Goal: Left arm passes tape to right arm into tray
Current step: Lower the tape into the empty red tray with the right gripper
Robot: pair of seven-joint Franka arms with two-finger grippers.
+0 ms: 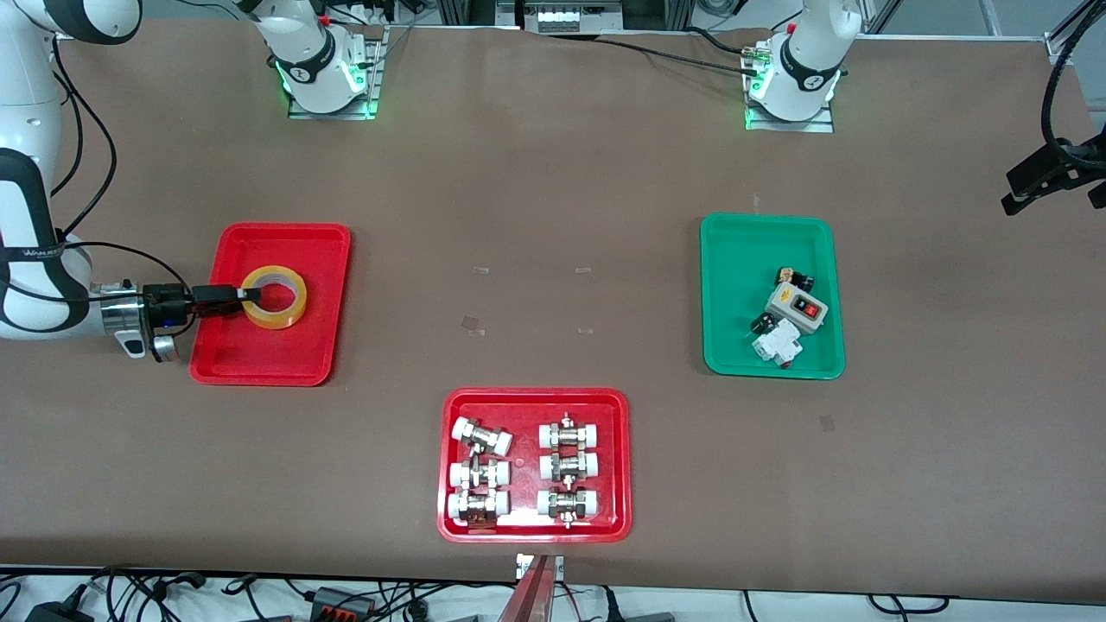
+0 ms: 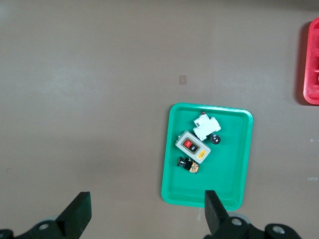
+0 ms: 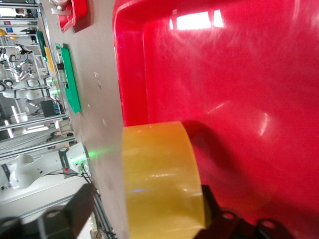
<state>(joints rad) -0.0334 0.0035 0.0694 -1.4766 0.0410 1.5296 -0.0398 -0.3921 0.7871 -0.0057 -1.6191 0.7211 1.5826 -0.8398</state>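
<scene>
Three trays on the table. The tall red tray [image 1: 273, 358] sits toward the right arm's end, and the tape [image 1: 274, 297], one yellow roll with a white core, is in it, in the half farther from the front camera. The right end effector [image 1: 249, 295] reaches in low from the tray's outer edge with its fingers opening around the roll's wall, one inside the core and one outside; the right wrist view shows the roll's yellow side [image 3: 162, 179] right up against the camera with the glossy red tray [image 3: 239, 99] filling the right side.

The green tray [image 1: 734, 259] sits toward the left arm's end and holds a small pile of electrical parts: a grey switch box with a red button [image 1: 796, 306], a white breaker-looking part [image 1: 776, 341], and a couple of small dark bits I can't make out.

The wider red tray [image 1: 536, 399] is nearest the front camera, mid-table, with six metal-and-white pipe fittings [image 1: 480, 436] in two columns of three.

The left end effector [image 2: 144, 211] hangs high above the green tray [image 2: 232, 149], fingers wide apart and holding nothing. That arm is just waiting.

The table [image 1: 553, 173] is plain brown with a few bits of clear tape stuck on it. Cables and plugs [image 1: 328, 598] trail along its front edge.
</scene>
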